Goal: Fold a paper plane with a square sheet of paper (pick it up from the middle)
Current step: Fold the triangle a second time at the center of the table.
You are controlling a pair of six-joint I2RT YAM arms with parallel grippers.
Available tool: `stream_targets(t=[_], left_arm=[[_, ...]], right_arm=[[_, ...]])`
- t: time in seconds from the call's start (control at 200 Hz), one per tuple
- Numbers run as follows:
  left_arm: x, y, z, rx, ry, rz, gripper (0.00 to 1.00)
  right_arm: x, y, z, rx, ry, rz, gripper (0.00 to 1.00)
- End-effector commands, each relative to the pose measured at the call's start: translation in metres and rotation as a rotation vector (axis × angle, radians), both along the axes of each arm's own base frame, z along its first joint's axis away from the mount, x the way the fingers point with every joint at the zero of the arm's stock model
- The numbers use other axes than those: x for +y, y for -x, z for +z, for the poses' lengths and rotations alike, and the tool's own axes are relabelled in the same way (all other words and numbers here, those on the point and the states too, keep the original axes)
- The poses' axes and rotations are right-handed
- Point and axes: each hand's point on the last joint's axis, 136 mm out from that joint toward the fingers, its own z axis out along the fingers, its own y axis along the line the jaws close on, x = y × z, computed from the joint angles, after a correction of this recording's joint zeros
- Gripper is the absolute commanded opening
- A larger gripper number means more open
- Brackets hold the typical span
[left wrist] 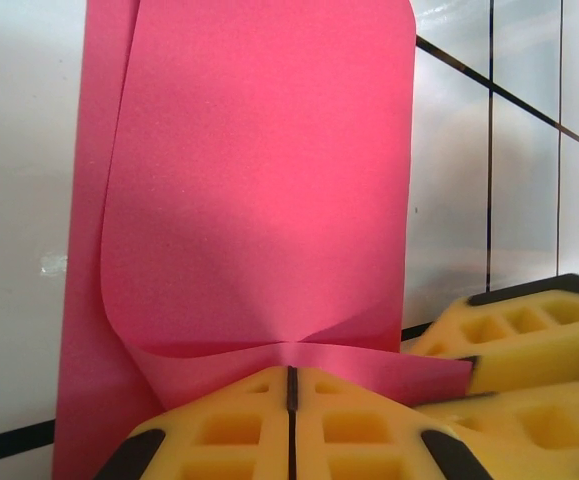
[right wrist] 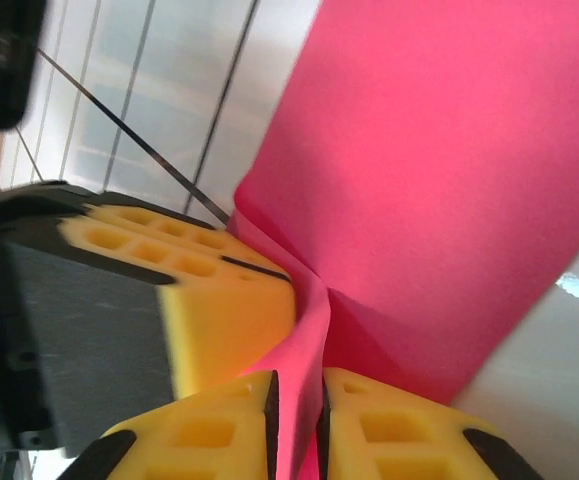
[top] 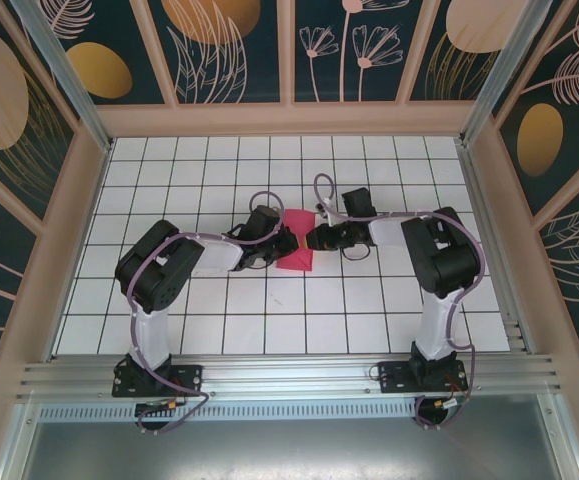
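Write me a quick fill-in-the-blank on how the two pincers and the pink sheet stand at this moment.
1. In the top view the pink sheet lies ____ the two pincers.
2. The left pincer is ____ on the sheet's edge.
3. The right pincer has the sheet running between its ____ fingers.
Missing words: between; shut; yellow.
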Motion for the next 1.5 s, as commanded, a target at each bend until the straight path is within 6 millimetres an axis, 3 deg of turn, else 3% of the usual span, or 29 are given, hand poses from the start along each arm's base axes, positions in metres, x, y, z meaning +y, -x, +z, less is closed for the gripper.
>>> stream_targets(t=[0.0,0.155,0.315,0.43,0.545,0.966,1.496], left_arm=[[0.011,0.016,-0.036,0.083,-0.086,-0.007,0.1],[0.01,0.015,-0.034,0.077,-0.082,-0.009,0.09],[0.009,0.014,-0.034,0.077,-0.079,-0.01,0.1],[0.009,0.014,-0.033,0.075,-0.081,-0.011,0.1],[0.009,0.013,-0.032,0.074,-0.081,-0.013,0.09],[0.009,0.013,-0.032,0.072,-0.086,-0.011,0.1],[0.012,0.013,-0.034,0.072,-0.1,-0.003,0.09]], right_arm=[[-0.007,-0.002,0.028,-0.046,0.014,-0.038,0.24],[-0.01,0.015,0.037,-0.029,-0.009,-0.049,0.25],[-0.003,0.041,0.042,0.013,-0.071,-0.01,0.11],[0.009,0.056,0.04,0.042,-0.088,0.043,0.06],[0.015,0.056,0.032,0.057,-0.063,0.054,0.05],[0.006,0.056,-0.01,0.117,0.041,0.038,0.05],[-0.011,0.056,-0.037,0.146,0.127,0.006,0.06]])
